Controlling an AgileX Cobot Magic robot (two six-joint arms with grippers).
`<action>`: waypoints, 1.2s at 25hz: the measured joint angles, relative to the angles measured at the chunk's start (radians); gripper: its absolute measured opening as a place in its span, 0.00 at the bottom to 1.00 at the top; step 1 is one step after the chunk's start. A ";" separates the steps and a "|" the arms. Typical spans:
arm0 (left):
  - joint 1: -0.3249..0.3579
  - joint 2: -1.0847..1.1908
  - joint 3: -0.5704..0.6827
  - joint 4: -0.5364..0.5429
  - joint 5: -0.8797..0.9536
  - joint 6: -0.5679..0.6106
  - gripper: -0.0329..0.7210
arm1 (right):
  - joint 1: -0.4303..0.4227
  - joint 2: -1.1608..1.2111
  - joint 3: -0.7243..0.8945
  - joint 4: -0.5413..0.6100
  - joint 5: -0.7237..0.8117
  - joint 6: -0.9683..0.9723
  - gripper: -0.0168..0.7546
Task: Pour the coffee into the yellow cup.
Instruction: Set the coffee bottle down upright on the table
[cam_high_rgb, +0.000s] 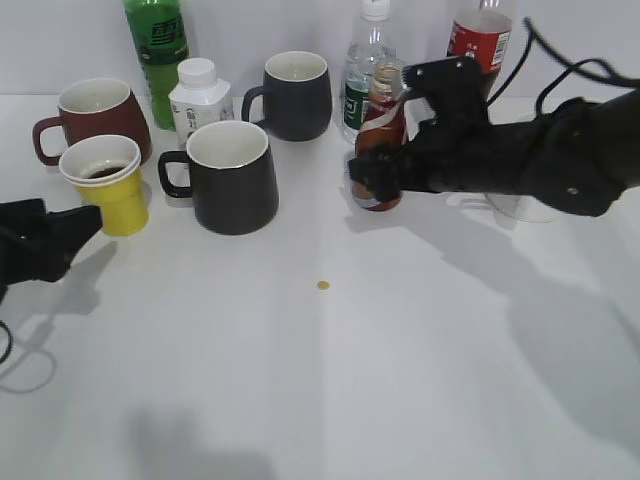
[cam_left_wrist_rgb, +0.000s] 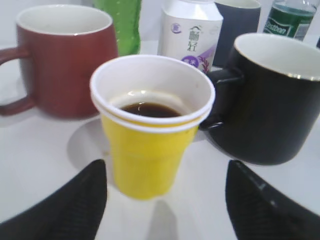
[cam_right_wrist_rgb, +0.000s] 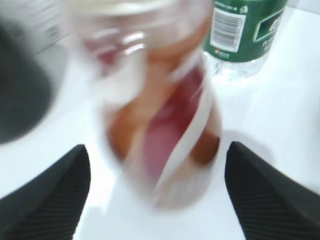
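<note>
Yellow cup (cam_left_wrist_rgb: 150, 130): standing upright just left of the black mug (cam_high_rgb: 232, 176), holding dark liquid. Left gripper (cam_left_wrist_rgb: 165, 200): raised before the cup, fingers spread, touching nothing. Coffee (cam_high_rgb: 381, 140): standing upright right of the black mug. Right gripper (cam_right_wrist_rgb: 155, 195): fingers spread either side of the coffee, not clamping.

Lab-style test bench, bare white table (cam_high_rgb: 400, 380), plain white wall behind, staged mugs (cam_high_rgb: 232, 175) and bottles (cam_high_rgb: 158, 50)
</note>
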 joint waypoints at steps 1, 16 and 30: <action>0.000 -0.035 0.000 0.001 0.054 -0.026 0.79 | 0.000 -0.015 0.001 -0.008 0.026 0.015 0.84; 0.000 -0.536 -0.130 -0.100 1.058 -0.257 0.79 | 0.000 -0.293 0.169 -0.461 0.089 0.477 0.80; 0.000 -0.902 -0.427 -0.433 2.079 0.038 0.79 | 0.002 -0.612 0.213 -1.182 0.020 1.105 0.79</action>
